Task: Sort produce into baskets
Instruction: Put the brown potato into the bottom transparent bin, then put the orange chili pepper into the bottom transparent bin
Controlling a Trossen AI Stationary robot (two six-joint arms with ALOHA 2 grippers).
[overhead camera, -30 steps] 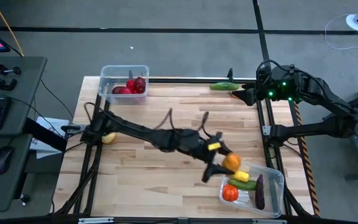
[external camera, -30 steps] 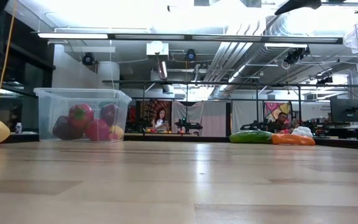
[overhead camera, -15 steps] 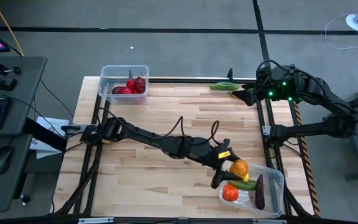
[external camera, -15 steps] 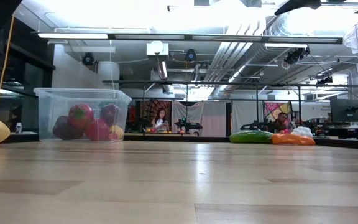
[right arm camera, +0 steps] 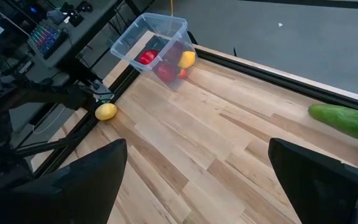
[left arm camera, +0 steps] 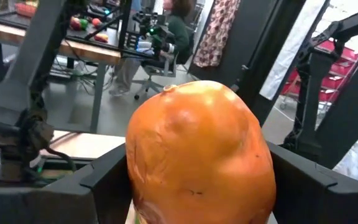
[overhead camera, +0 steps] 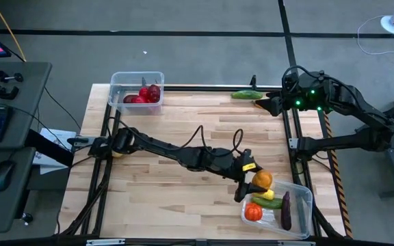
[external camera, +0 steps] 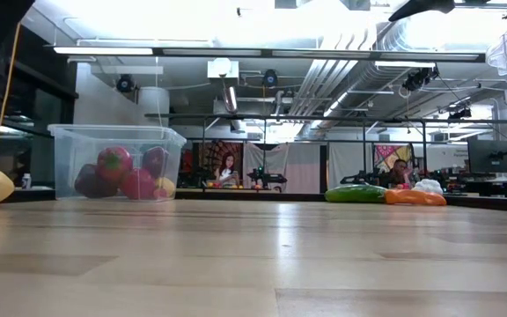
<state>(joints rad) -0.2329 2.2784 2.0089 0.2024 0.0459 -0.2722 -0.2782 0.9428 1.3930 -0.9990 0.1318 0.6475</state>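
Observation:
My left gripper (overhead camera: 255, 182) reaches across the table to the clear basket (overhead camera: 302, 197) at the near right and is shut on an orange (overhead camera: 263, 179) over that basket's left end. In this basket lie a red piece (overhead camera: 252, 212), a green cucumber (overhead camera: 269, 203), a long yellow piece (overhead camera: 266, 194) and a purple eggplant (overhead camera: 286, 210). A second clear basket (overhead camera: 117, 85) at the far left holds red fruits (overhead camera: 144, 96). My right gripper (right arm camera: 197, 186) is open and empty at the table's far right corner, beside a green cucumber (overhead camera: 246, 95) lying on the wood. My left gripper pinches the orange by two opposite sides (left arm camera: 138, 180) between its two fingers (left arm camera: 104, 183). The fingers come at it from the table's left. The orange is lifted clear, above the near right basket's left end.
A lemon (right arm camera: 106, 111) lies on the table near the left edge, by my left arm's base. An orange piece (external camera: 415, 197) and a white piece (external camera: 429, 186) lie next to the cucumber at the far right. The wood between the baskets is bare.
My left gripper has carried the orange toward the table's right edge and a little toward the near edge, from beside the near right basket to over its left end, still shut on it.

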